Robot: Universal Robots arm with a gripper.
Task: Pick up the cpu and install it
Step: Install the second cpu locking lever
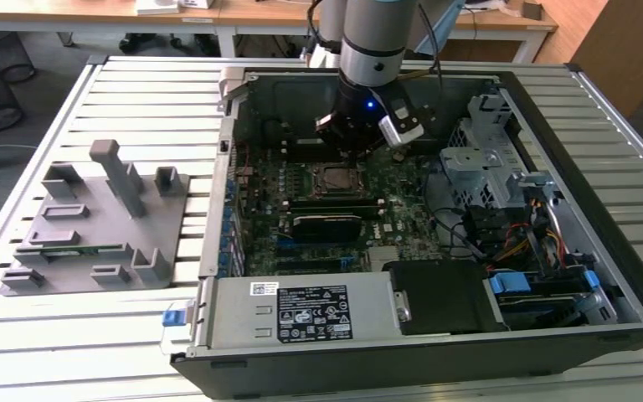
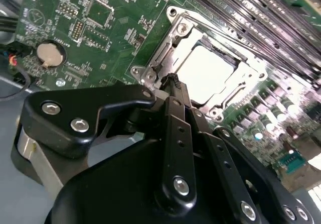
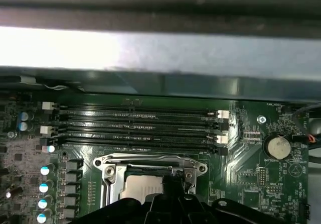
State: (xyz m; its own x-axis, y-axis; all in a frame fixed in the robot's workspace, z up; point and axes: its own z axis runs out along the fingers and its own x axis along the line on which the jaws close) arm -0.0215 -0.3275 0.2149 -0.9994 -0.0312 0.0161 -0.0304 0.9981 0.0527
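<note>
- In the exterior view I have the arm reaching down into the open computer case [image 1: 589, 209], which lies on its side on the slatted worktop [image 1: 131, 75]. The tool [image 1: 350, 138] hangs just above the motherboard [image 1: 411, 197], a little beyond the square CPU socket [image 1: 334, 177]. A grey fixture tray [image 1: 87, 222] sits on the worktop at the exterior view's left, well apart from the case, with a narrow green memory stick [image 1: 70, 249] lying in one of its slots. From here I cannot make out the chip itself.
- In the second wrist view the cpu [image 2: 204, 73] lies flat inside the socket's metal frame [image 2: 165, 48], its pale silver top facing up. So I judge the pick and the placing done: the chip looks seated in its bed. The frame looks open around it, so clamping seems left to do, though I cannot be sure. The tool [image 2: 173, 81] has its black fingers [image 2: 176, 91] drawn together to a narrow tip with nothing between them; I read it as closed and empty. The tip is over the socket's edge, just beside the chip; whether it touches the frame I cannot tell. A coin cell [image 2: 50, 54] sits well apart on the board.
- In the first wrist view the cpu [image 3: 143, 186] shows again inside the frame, with the fingertip [image 3: 173, 181] at its border. The four memory slots [image 3: 135, 126] beside the socket stand empty.
</note>
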